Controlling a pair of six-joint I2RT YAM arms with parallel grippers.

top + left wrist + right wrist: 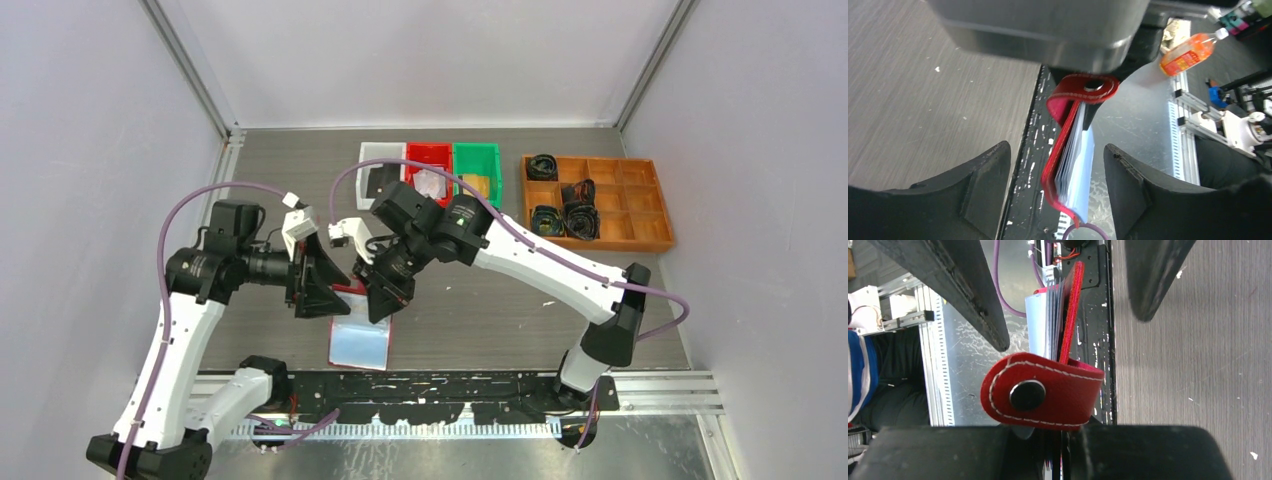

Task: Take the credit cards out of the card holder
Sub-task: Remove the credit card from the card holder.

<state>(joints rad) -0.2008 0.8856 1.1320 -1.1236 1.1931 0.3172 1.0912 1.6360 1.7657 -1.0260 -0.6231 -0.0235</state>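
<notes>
The left gripper [1055,150] stands wide open, with its two black fingers [983,180] on either side of the card holder [1052,162] and apart from it, so it has hold of nothing. The right gripper [1063,440] is closed on the top end of the card holder, where the red strap [1068,390] with its dark round snap [1027,394] curls over just in front of the right fingertips. From this grip the holder reaches away from the right gripper, straight into the gap between the left fingers, edge-on to both wrist cameras. Its red cover is on one side and the pale blue-grey pocket pages [1083,160] fan a little on the other. In the top view the two grippers meet nose to nose above the grey table [480,300], and the pale pages hang below them, toward the arm bases
</notes>
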